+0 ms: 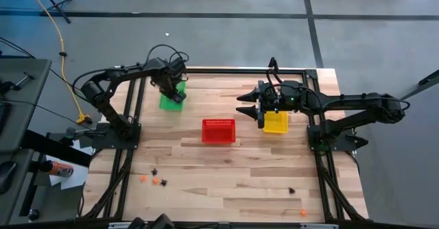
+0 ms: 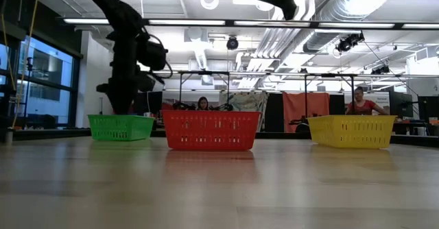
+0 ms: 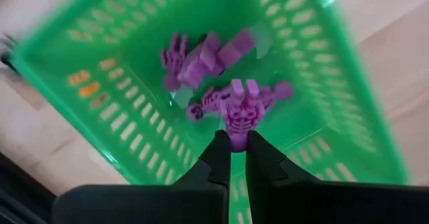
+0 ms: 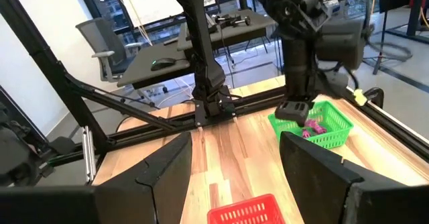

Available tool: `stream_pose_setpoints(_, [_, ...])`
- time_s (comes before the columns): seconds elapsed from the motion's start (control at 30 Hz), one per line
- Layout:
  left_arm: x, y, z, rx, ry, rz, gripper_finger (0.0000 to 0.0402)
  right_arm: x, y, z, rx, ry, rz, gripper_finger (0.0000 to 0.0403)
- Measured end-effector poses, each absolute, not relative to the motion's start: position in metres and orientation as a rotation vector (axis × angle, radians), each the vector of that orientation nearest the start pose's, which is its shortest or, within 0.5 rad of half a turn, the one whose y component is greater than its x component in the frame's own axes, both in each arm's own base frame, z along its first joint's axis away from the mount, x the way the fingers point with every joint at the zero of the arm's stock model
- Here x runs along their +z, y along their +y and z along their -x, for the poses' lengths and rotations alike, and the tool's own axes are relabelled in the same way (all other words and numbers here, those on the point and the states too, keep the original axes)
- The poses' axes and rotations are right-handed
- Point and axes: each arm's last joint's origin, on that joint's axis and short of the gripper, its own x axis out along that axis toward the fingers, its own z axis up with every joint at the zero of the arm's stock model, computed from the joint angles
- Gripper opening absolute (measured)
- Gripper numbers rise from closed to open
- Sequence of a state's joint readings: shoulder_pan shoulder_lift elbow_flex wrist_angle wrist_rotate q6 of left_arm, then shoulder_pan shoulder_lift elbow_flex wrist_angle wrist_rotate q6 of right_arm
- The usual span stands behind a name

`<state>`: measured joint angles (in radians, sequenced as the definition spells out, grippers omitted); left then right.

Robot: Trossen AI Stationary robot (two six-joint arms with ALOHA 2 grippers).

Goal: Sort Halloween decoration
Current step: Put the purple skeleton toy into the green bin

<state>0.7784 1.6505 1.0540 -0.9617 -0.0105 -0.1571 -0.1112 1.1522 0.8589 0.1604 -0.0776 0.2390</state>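
Note:
The Halloween decoration shows as tiny trinkets. A purple skeleton-like trinket (image 3: 241, 106) hangs over the green basket (image 3: 100, 83), with my left gripper (image 3: 233, 142) shut on it. The gripper points down over that basket (image 1: 169, 103) at the table's far left. A second purple trinket (image 3: 201, 58) lies on the basket's floor. Several orange and black trinkets (image 1: 156, 181) lie loose near the front edge. My right gripper (image 1: 248, 105) stands open in the air, level, beside the yellow basket (image 1: 276, 123), with nothing between its fingers. My left gripper pinches the purple trinket by one end (image 3: 236, 138) between its two fingertips. The fingers come from above, pointing down. The rest of the trinket sticks out below the fingertips, over the green basket's floor; whether it touches the floor cannot be told.
A red basket (image 1: 218, 130) stands mid-table between the green and yellow ones. More loose trinkets (image 1: 291, 189) lie near the front right. The arms' black frame rails (image 1: 130, 129) run along both sides. People (image 2: 360, 102) are in the room behind the table.

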Motion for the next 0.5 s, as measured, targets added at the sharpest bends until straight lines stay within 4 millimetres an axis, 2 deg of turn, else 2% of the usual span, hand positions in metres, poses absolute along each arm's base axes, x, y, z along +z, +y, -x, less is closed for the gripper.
stream_pose_setpoints(0.23, [0.159,0.191,-0.193,0.782,1.398,0.748,0.0003,0.318,-0.027,-0.259,-0.049,0.128,-0.248,0.0222])
stream_pose_setpoints(0.5, [0.155,0.191,-0.194,0.781,1.366,0.73,0.0004,0.319,-0.027,-0.259,-0.05,0.127,-0.265,0.0222])
